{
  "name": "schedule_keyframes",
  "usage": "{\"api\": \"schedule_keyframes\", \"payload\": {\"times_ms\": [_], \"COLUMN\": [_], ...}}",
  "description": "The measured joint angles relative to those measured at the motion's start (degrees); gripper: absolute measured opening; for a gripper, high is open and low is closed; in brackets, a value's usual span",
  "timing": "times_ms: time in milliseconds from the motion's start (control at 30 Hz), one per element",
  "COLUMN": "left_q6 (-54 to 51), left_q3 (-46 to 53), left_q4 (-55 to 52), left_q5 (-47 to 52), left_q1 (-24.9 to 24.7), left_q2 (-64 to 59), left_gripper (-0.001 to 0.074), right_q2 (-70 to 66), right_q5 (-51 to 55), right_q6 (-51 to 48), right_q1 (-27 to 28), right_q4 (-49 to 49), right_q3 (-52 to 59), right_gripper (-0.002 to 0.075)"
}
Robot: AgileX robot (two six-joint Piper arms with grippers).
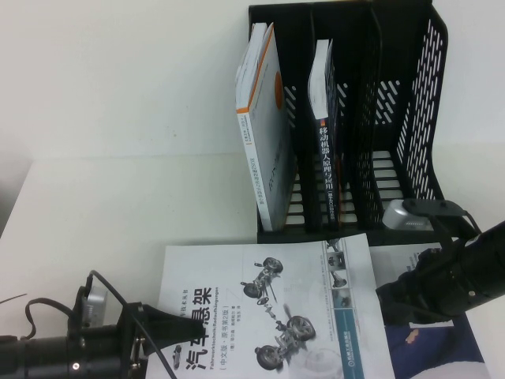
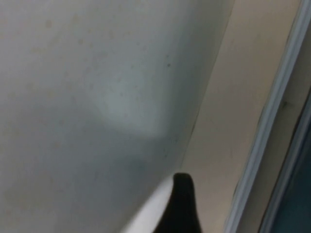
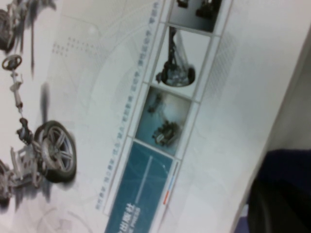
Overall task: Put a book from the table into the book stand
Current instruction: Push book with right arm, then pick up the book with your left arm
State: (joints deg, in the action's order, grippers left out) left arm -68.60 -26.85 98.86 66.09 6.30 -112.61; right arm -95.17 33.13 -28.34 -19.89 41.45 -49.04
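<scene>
White book [image 1: 268,308] lies flat — between left gripper [image 1: 162,328]; right gripper [image 1: 394,304].

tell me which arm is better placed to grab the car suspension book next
Left, probably. The left claw is open, its fingers at the book's left edge. The right claw sits beside the book's right edge, its tips hidden. The book stand has free slots on the right.

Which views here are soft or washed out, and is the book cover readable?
High view: bright, upper table washed out, book title readable, left gripper at its left edge, right gripper at its right. Left wrist view: blurred, almost featureless. Right wrist view: soft, book drawings clear, small print unreadable.
</scene>
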Motion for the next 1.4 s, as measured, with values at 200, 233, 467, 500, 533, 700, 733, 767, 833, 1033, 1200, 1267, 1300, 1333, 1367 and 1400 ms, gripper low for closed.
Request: {"api": "schedule_keyframes", "payload": {"times_ms": [200, 233, 467, 500, 533, 700, 733, 767, 833, 1033, 1200, 1267, 1300, 1333, 1367, 1400], "left_q6": [2.2, 2.5, 3.4, 3.8, 3.9, 4.2, 4.3, 4.7, 5.4, 7.4, 10.4, 12.2, 13.6, 14.7, 16.1, 17.6], "left_q3": [-0.1, -0.1, -0.5, -0.5, -0.5, -0.5, -0.5, -0.5, -0.5, -0.4, -1.7, -3.3, -4.2, -5.1, -6.2, -7.5], "left_q4": [0.4, 0.4, 0.6, 0.6, 0.6, 0.6, 0.6, 0.6, 0.6, -0.6, -2.7, -4.0, -4.8, -5.5, -6.3, -7.2], "left_q5": [1.5, 1.8, 3.8, 3.9, 3.9, 3.9, 3.9, 3.9, 3.4, 0.5, -2.0, -2.5, -2.6, -2.8, -2.8, -2.8], "left_q1": [0.0, 0.0, 0.0, 0.0, 0.0, 0.0, 0.0, 0.0, 0.0, -0.4, -0.4, -0.4, -0.4, -0.4, -0.4, -0.4], "left_q2": [0.0, 0.0, 0.1, 0.1, 0.1, 0.1, 0.2, 0.5, 1.5, 10.1, 20.3, 24.4, 26.3, 27.7, 29.5, 31.2], "left_gripper": [0.0382, 0.0355, 0.0114, 0.0115, 0.0115, 0.0115, 0.0115, 0.0115, 0.0115, 0.0114, 0.0112, 0.0112, 0.0112, 0.0112, 0.0112, 0.0112], "right_q2": [0.0, 0.0, 0.0, 0.0, 0.0, 0.0, 0.0, 0.0, 0.4, 8.3, 16.2, 19.2, 20.2, 21.5, 22.6, 23.7], "right_q5": [1.0, 1.0, 1.1, 1.1, 1.1, 0.8, 0.8, 0.8, 0.8, 1.1, 2.0, 2.5, 2.6, 2.8, 3.2, 3.6], "right_q6": [-1.1, -1.1, -1.3, -1.3, -1.3, -1.4, -1.4, -1.4, -1.4, -0.6, 3.2, 5.3, 6.2, 7.3, 8.3, 9.0], "right_q1": [0.0, 0.0, 0.0, 0.0, 0.0, 0.0, 0.0, 0.0, 0.0, 0.0, -0.1, -0.1, -0.1, -0.1, -0.1, -0.1], "right_q4": [0.3, 0.3, 0.4, 0.4, 0.4, 0.4, 0.4, 0.4, 0.3, -2.6, -8.7, -11.6, -12.9, -14.3, -15.5, -16.4], "right_q3": [0.0, 0.0, 0.0, 0.0, 0.0, 0.0, 0.0, 0.0, 0.0, 0.0, 0.0, 0.1, 0.1, 0.1, 0.1, 0.1], "right_gripper": [-0.0003, -0.0003, -0.0003, -0.0003, -0.0003, -0.0003, -0.0003, -0.0003, -0.0003, -0.0003, -0.0003, -0.0003, -0.0003, -0.0003, -0.0003, -0.0003]}}
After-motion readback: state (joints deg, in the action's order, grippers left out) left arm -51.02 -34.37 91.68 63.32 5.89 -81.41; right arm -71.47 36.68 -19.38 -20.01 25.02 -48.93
